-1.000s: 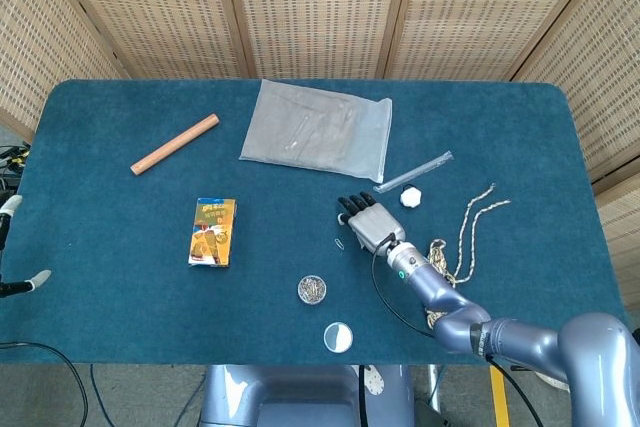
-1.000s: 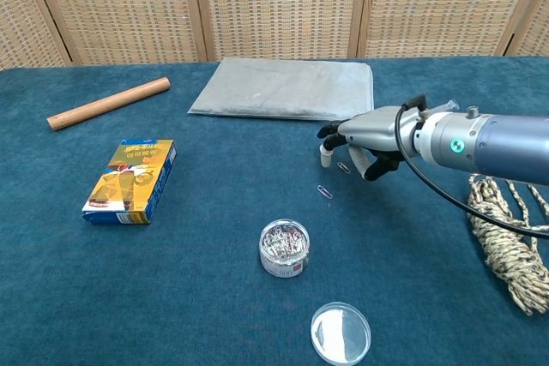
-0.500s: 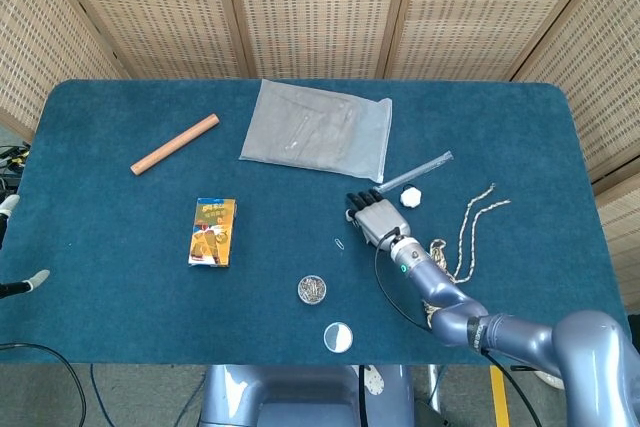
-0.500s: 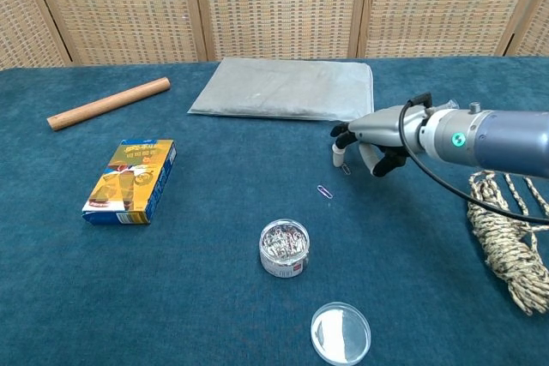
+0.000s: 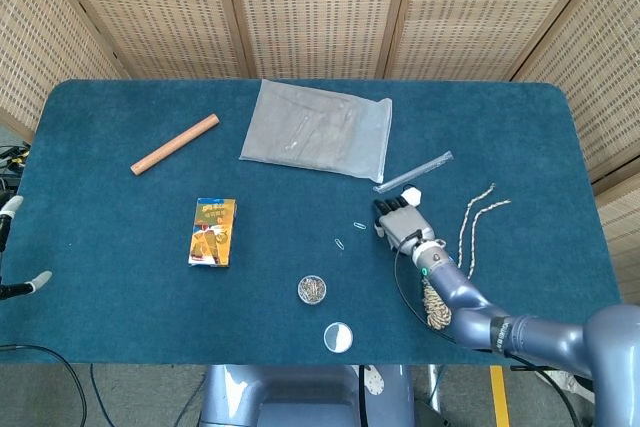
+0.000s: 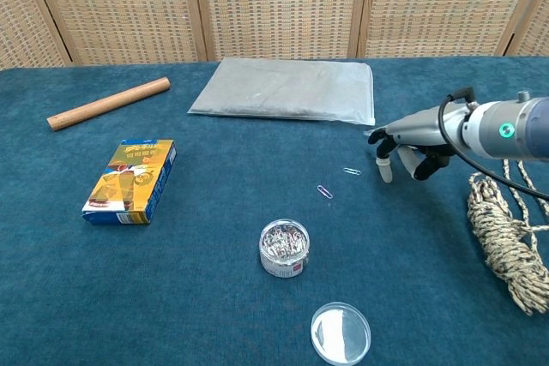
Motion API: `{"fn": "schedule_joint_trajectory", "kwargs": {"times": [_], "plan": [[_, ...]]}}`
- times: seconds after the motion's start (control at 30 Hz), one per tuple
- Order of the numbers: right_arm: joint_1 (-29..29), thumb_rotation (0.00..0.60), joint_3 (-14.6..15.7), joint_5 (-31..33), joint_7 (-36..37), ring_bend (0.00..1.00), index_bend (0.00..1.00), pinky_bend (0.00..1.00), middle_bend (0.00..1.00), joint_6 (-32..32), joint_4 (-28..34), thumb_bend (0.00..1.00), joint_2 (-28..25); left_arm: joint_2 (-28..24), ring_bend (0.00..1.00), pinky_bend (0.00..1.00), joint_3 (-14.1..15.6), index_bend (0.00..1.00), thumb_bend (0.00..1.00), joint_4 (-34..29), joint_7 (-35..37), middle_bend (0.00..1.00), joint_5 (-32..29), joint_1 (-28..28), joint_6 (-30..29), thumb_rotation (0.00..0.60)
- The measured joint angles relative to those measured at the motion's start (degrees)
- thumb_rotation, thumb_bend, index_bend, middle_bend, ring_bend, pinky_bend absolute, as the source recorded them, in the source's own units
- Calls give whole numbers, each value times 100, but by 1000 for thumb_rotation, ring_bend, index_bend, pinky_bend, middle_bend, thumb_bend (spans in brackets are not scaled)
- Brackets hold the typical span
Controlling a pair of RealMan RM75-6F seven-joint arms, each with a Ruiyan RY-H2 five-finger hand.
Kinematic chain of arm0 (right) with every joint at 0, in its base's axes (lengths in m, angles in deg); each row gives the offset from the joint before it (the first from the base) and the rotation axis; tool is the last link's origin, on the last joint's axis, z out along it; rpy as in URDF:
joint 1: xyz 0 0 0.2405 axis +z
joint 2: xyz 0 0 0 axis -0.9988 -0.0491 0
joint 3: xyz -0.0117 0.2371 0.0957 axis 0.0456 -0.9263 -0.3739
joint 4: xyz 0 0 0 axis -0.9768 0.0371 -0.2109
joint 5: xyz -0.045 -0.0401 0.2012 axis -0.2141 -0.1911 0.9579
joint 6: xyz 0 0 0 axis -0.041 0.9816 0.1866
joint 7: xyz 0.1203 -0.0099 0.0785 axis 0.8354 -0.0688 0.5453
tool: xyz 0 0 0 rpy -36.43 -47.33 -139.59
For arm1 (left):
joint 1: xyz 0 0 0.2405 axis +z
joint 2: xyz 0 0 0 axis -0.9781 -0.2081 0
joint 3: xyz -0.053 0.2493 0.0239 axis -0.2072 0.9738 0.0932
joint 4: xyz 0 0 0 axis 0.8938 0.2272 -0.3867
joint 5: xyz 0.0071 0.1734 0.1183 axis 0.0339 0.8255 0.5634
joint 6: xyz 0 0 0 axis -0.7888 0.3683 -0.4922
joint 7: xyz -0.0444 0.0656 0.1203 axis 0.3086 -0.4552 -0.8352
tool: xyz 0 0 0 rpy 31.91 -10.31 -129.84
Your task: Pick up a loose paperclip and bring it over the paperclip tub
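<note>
Two loose paperclips lie on the blue cloth: a purple paperclip and a pale paperclip. The round clear paperclip tub, full of clips, stands in front of them with its lid off nearer the front edge. My right hand hovers low just right of the pale clip, fingers loosely extended toward it and holding nothing. Only two pale fingertips of my left hand show, spread apart, at the far left edge of the head view.
A grey plastic bag lies at the back, a wooden rod at back left and a yellow-blue box at left. A coiled rope lies partly under my right arm. A white cap and a clear strip sit beyond the hand.
My right hand has slid to the right, away from the purple clip. The pale clip that was under its fingers now lies bare on the cloth.
</note>
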Motion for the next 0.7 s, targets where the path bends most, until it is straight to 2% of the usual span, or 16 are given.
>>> {"fn": "schedule_joint_trajectory", "kwargs": {"times": [0.07,0.17,0.23,0.33,0.53,0.7], "plan": [[-47,600,-24,-65,64,0,384,0,0,-241,192,524,-69,1,0,0,1,0,0,-5,-3,0,7,2,-13,600],[-163,600,-140,-347,354,0,382,0,0,-679,174,315,-35,0,0,0,5,0,0,-20,-7,0,30,7,-31,600],[-230,600,-243,-468,589,0,382,0,0,-841,95,268,22,1,0,0,9,0,0,-26,-16,0,45,8,-38,600],[-295,600,-497,-451,938,0,383,0,0,-918,-88,260,191,4,0,0,15,0,0,-28,-24,0,50,4,-29,600],[-215,600,-719,162,974,0,405,0,0,-837,-264,263,481,-9,0,0,-6,0,0,-7,29,0,-2,-2,-4,600],[-37,600,-867,655,844,0,454,0,0,-849,-561,273,936,-27,0,0,-24,0,0,30,94,0,-63,-22,64,600]]}}
